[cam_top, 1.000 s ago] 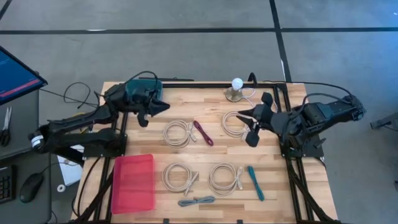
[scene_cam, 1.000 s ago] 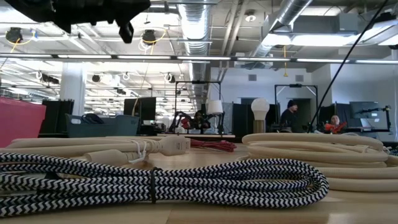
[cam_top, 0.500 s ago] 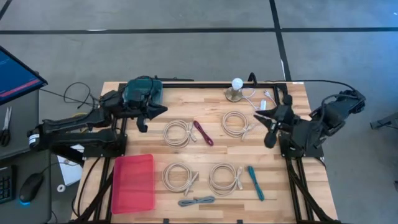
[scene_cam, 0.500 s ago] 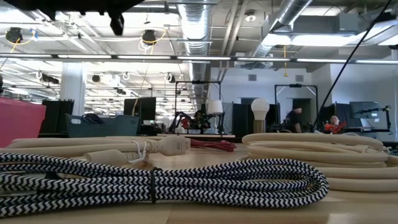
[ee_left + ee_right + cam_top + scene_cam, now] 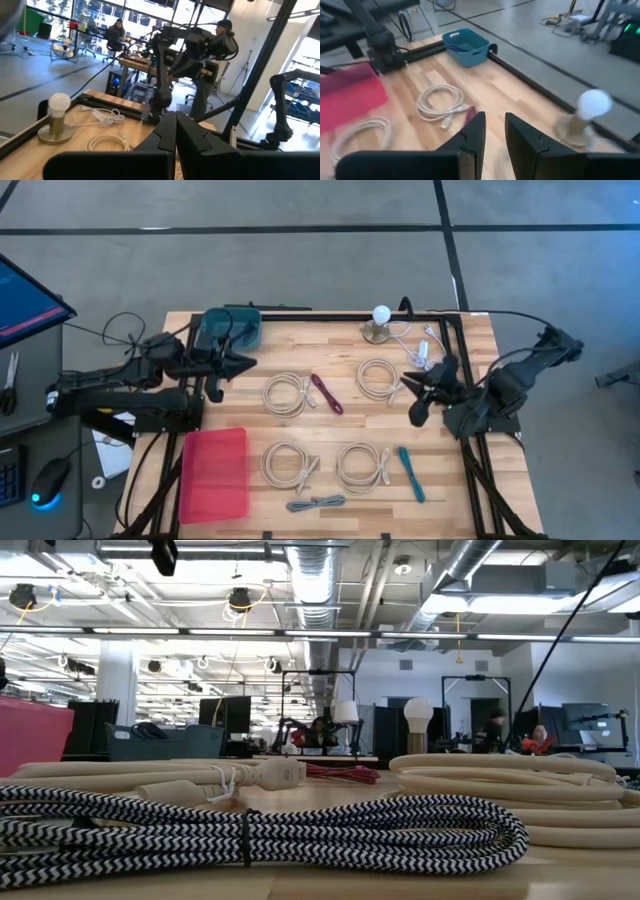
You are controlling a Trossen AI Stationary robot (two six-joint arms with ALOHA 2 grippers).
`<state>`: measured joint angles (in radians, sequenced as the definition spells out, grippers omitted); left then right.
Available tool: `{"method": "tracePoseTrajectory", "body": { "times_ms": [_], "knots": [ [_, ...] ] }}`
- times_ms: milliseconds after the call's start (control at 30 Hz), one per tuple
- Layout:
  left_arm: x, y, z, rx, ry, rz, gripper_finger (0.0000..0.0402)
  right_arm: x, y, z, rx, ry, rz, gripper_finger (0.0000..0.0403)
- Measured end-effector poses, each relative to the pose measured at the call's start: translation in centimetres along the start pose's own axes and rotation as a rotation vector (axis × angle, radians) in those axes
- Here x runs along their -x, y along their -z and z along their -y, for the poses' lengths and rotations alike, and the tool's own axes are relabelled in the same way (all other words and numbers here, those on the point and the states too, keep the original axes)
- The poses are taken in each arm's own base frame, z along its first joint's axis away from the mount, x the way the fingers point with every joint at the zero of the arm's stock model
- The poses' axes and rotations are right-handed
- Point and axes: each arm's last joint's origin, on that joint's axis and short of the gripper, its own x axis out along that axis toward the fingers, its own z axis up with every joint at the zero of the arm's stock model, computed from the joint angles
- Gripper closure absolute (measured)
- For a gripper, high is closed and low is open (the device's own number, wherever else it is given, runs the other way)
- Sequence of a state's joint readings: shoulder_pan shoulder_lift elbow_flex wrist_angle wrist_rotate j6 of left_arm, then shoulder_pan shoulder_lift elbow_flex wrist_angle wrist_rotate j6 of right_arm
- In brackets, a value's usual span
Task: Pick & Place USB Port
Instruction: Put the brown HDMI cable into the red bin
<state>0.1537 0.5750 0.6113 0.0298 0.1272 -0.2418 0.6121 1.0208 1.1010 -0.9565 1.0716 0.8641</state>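
Cables lie ahead of my right gripper [image 5: 420, 390], fingers slightly spread; the nearest white coil [image 5: 378, 379] looks light, floppy, best pinched across its bundled loops.

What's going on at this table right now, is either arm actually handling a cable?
Neither arm holds anything. The left gripper hovers with fingers shut near the teal bin at the table's far left corner. The right gripper hangs slightly open by the table's right edge, beside a white coiled cable. Several more coiled cables, bundled cords and a red tray lie untouched on the wooden table.
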Motion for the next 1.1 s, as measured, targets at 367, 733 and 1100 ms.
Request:
{"method": "tracePoseTrajectory", "body": {
  "times_ms": [367,733,1100],
  "knots": [
    [0.0,0.1,0.2,0.029,0.017,-0.005,0.0397,-3.6,2.3,-3.0,0.023,-0.15,-0.114,0.0337],
    [0.0,0.1,0.2,0.027,0.018,-0.004,0.0398,-8.4,3.5,-3.5,0.032,-0.126,-0.319,0.0337],
    [0.0,0.1,0.2,0.029,0.018,-0.005,0.0398,-9.8,3.9,-1.1,0.165,-0.082,-0.484,0.0337]
  ]
}}
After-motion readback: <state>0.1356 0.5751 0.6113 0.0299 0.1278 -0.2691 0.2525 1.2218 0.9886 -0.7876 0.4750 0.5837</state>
